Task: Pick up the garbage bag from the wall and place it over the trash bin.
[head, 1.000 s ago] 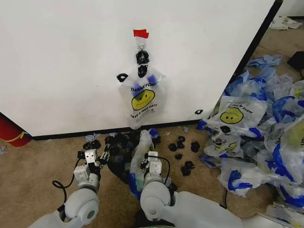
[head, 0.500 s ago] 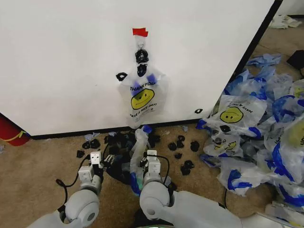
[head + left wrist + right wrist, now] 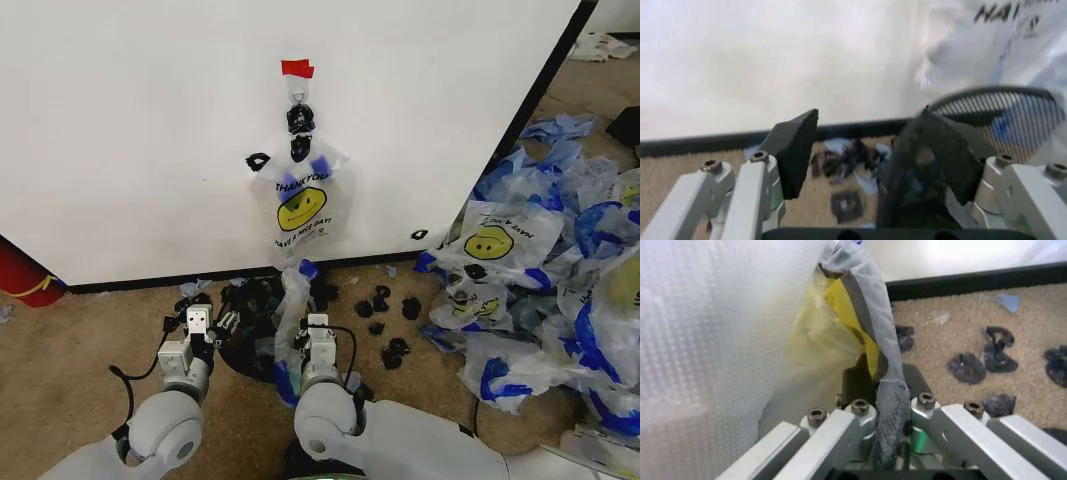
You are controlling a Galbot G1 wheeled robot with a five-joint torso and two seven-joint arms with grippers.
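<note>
A garbage bag (image 3: 300,205) with a yellow smiley hangs from the hook (image 3: 298,98) under the red tape on the white wall (image 3: 130,150). Below it, my right gripper (image 3: 303,338) is shut on the edge of another such bag (image 3: 292,305), which stands up over the black trash bin (image 3: 245,352). In the right wrist view a twisted strip of the bag (image 3: 863,295) runs down between the shut fingers of the gripper (image 3: 887,407). My left gripper (image 3: 222,322) is open at the bin's left side. In the left wrist view that gripper (image 3: 867,150) has its jaws apart beside the mesh rim of the bin (image 3: 1013,102).
A big pile of identical bags (image 3: 540,290) covers the carpet on the right. Black scraps (image 3: 385,300) lie along the foot of the wall. A red object (image 3: 25,280) sits at the far left. The wall's black edge (image 3: 540,90) slants down on the right.
My left gripper has moved forward and right, closer to the bin. The bag in the right gripper has risen a little and its top has shifted left.
</note>
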